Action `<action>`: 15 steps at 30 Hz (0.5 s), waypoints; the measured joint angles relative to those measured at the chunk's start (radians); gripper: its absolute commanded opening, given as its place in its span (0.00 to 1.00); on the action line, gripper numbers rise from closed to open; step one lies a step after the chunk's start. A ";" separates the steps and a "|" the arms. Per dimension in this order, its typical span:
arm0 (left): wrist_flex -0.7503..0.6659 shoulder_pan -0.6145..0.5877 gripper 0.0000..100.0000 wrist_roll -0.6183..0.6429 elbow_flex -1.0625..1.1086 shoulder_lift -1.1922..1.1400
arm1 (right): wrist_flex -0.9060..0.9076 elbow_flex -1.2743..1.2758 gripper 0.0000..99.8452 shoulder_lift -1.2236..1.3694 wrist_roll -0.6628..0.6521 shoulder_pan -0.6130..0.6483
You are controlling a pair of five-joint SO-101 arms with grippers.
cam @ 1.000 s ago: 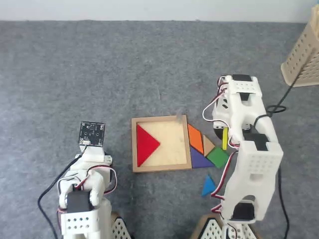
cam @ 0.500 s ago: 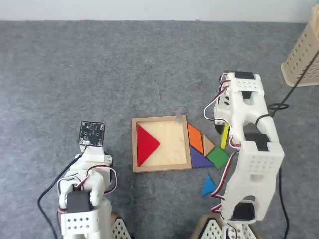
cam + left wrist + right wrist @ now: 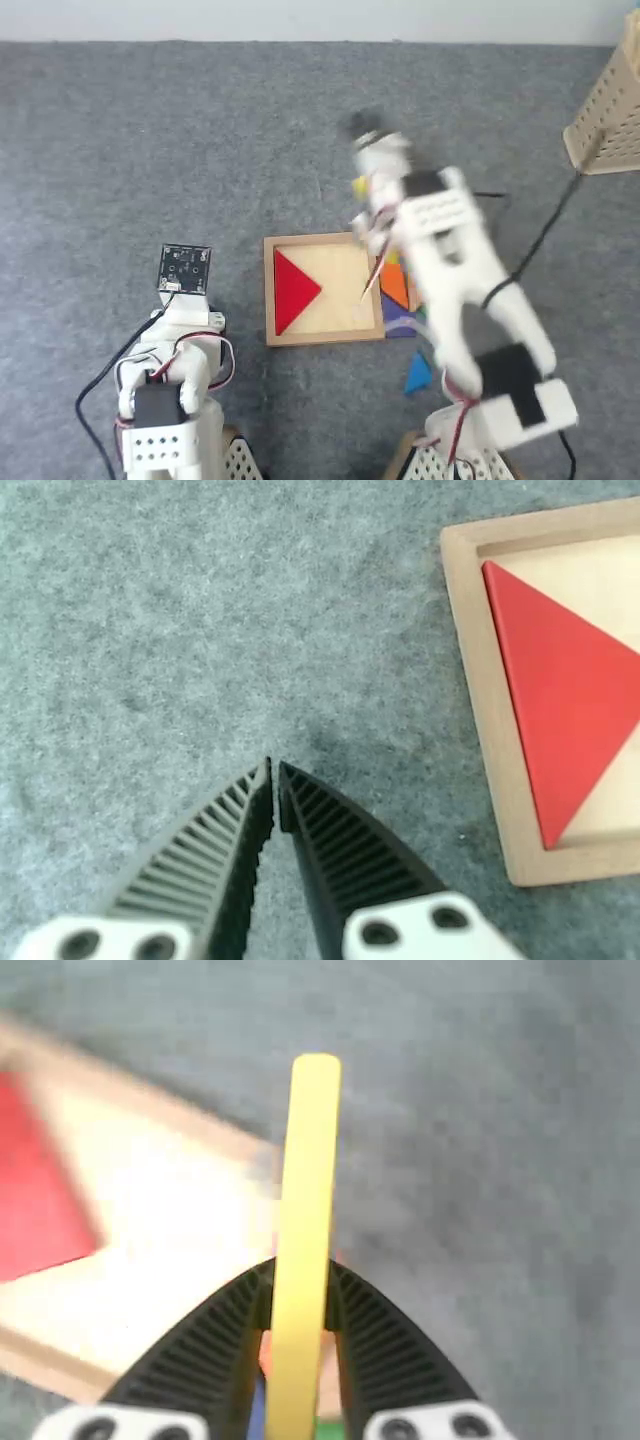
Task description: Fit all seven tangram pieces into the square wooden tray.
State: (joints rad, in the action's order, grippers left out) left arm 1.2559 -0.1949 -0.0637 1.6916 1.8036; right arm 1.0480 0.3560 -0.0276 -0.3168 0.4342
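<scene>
With the right gripper [image 3: 300,1272] pinching the yellow piece [image 3: 310,1160] on edge over the far corner of the tray [image 3: 268,290], and the left gripper [image 3: 273,771] closed empty beside it, could land tilted across the rim or the red triangle [image 3: 293,288].

A rough, fibrous grey cloth [image 3: 200,130], matt like felt, lies under everything. The square tray [image 3: 268,290] on it is pale bare wood, smooth and dull, and the red triangle [image 3: 292,288] at its nine o'clock side is painted flat matt. The left gripper [image 3: 275,770] has black ribbed plastic fingers [image 3: 335,840] under white plastic mounts, while the yellow piece [image 3: 305,1190] looks smooth.
</scene>
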 measured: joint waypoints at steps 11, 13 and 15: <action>0.000 0.000 0.01 0.000 0.000 0.000 | -0.201 0.138 0.01 -0.026 -0.258 0.147; 0.000 0.000 0.01 0.000 0.000 0.000 | -0.201 0.146 0.01 -0.032 -0.316 0.147; 0.000 0.000 0.01 0.000 0.000 0.000 | -0.204 0.146 0.01 -0.032 -0.373 0.147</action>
State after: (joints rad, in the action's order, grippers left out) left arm 1.2559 -0.1949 -0.0637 1.6916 1.8036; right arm 0.8439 0.5017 -0.0598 -0.6897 0.5815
